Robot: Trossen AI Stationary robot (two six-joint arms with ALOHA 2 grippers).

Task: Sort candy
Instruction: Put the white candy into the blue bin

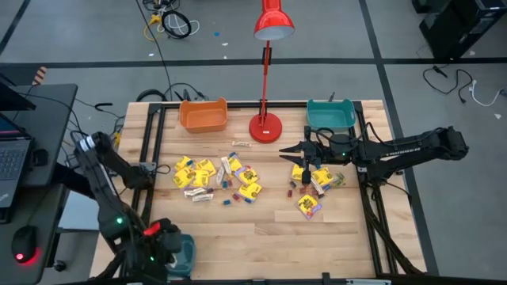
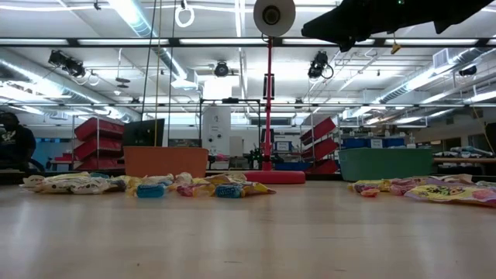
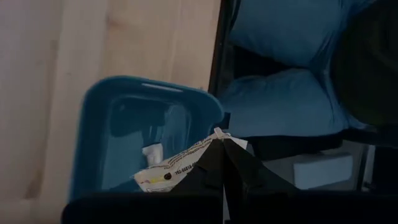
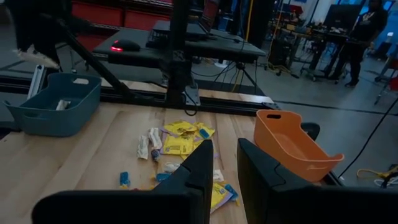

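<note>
Left gripper [image 3: 221, 163] hangs over the blue bin [image 3: 118, 124] at the near left corner of the table [image 1: 261, 229], jaws clenched on a pale wrapped candy bar [image 3: 177, 168] with small print and a red dot; a pale piece already lies inside that bin. Right gripper [image 1: 287, 150] is raised above the table, between the red lamp base [image 1: 265, 127] and the teal bin [image 1: 330, 115], fingers slightly parted and grasping nothing that I can see. The candy [image 1: 214, 178] lies in two loose groups on the wood: yellow packets, pale bars and small blue pieces left of centre, more yellow packets [image 1: 317, 190] under the right arm. Orange bin [image 1: 203, 115] stands at the far edge, left of the lamp.
</note>
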